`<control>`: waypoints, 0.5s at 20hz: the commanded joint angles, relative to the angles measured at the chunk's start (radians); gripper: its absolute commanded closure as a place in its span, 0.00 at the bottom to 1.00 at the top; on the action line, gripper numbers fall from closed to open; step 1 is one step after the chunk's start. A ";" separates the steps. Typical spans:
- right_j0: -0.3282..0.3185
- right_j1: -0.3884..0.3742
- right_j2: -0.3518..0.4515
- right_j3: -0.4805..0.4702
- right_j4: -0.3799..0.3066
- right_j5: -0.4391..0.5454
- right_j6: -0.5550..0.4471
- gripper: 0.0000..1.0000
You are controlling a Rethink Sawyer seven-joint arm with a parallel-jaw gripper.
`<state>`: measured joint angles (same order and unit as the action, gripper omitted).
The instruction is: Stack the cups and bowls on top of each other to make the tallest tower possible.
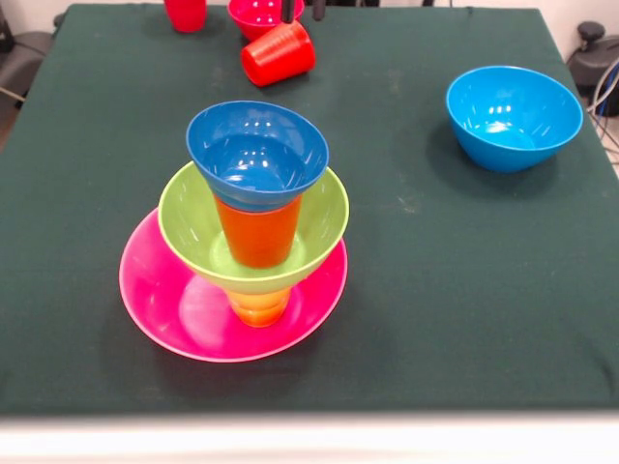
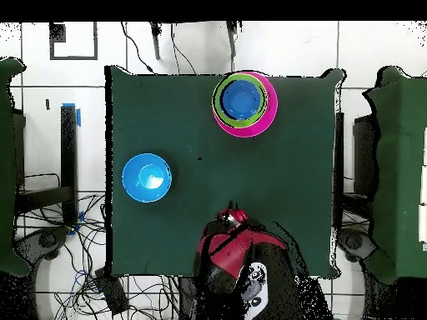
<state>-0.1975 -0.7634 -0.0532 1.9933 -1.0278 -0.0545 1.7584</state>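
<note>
You are looking at a table covered in dark green cloth, with white tiled floor and loose cables around it in the overhead view. The gripper shows only as dark tips at the top edge of the front view, just above the small red bowl; you cannot tell from either view whether it is parted or closed. In the overhead view the red and black arm sits drawn back over the table's robot-side edge. Directly below those tips, 1 red cup lies on its side just in front of the small red bowl, and another red cup stands to its left at the far edge. Further out, toward the camera and left of centre, you see the tower: a wide pink bowl on the cloth, a yellow-orange cup inside it, a lime green bowl resting on that cup, an orange cup standing in the green bowl, and a dark blue bowl on top, tilted slightly toward the camera. Well apart from the tower, on the right side of the front view, 1 light blue bowl sits upright and alone on the cloth. In the overhead view the tower appears near the far edge from the robot, with the light blue bowl at left.
</note>
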 commanded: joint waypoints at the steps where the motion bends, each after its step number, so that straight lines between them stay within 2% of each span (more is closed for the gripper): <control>1: 0.089 0.132 -0.106 -0.105 0.032 -0.136 0.096 0.00; 2: 0.106 0.154 -0.137 -0.116 0.049 -0.167 0.090 0.00; 10: 0.148 0.207 -0.208 -0.142 0.107 -0.259 0.057 0.00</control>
<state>-0.0831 -0.6418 -0.2311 1.9415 -0.9752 -0.2271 1.7584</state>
